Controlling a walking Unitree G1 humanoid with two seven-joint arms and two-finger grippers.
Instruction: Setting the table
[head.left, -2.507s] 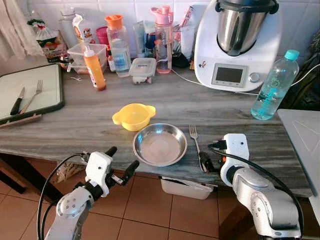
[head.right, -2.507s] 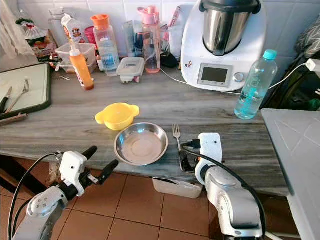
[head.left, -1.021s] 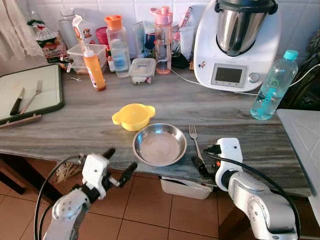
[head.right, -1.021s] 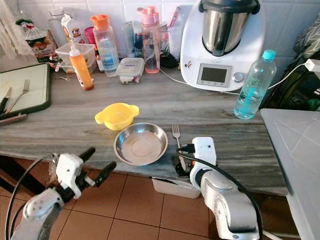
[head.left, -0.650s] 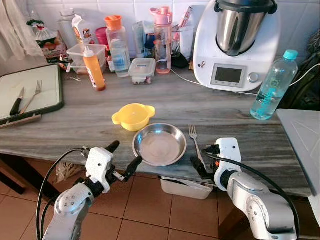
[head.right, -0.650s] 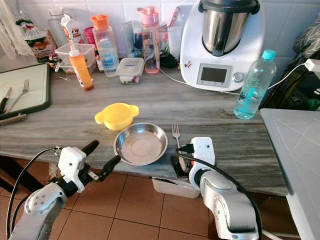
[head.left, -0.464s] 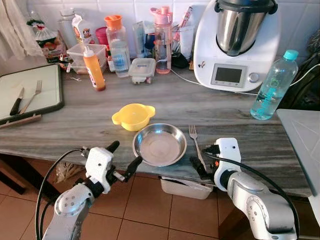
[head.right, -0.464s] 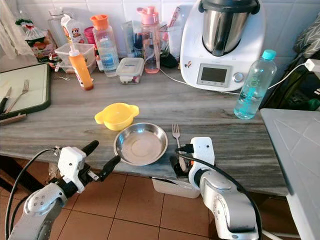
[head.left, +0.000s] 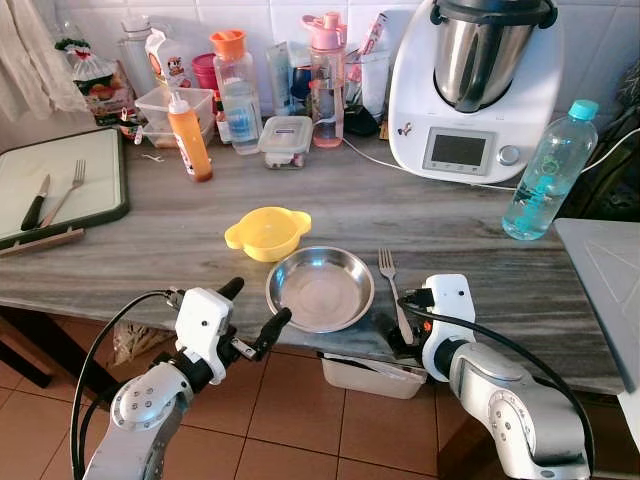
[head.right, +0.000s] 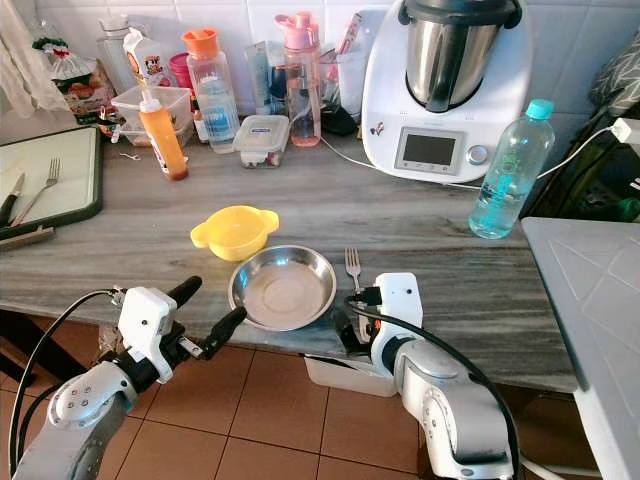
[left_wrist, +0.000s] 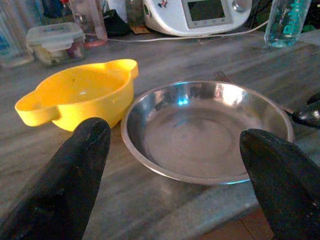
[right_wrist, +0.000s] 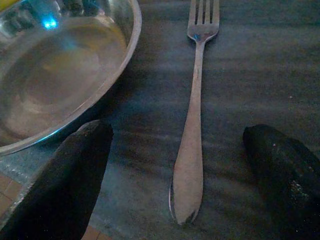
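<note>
A steel bowl (head.left: 320, 290) sits near the counter's front edge, with a yellow two-handled bowl (head.left: 267, 232) touching it behind and to the left. A fork (head.left: 388, 272) lies just right of the steel bowl, tines pointing away. My left gripper (head.left: 252, 308) is open and empty, level with the counter edge just left of the steel bowl. My right gripper (right_wrist: 181, 150) is open and low at the front edge. Its fingers (right_wrist: 75, 170) straddle the fork's handle end (right_wrist: 187, 195) without touching it.
A dark-rimmed tray (head.left: 105, 185) at the far left holds a knife (head.left: 35, 203) and a second fork (head.left: 65, 193). Bottles, a lidded container (head.left: 285, 140), a white kitchen machine (head.left: 475, 85) and a water bottle (head.left: 548, 172) line the back. A white surface (head.left: 605, 270) abuts the right.
My left gripper has risen and moved forward to the counter edge beside the steel bowl. My right gripper has shifted slightly left around the fork's handle. The bowls and fork have stayed put.
</note>
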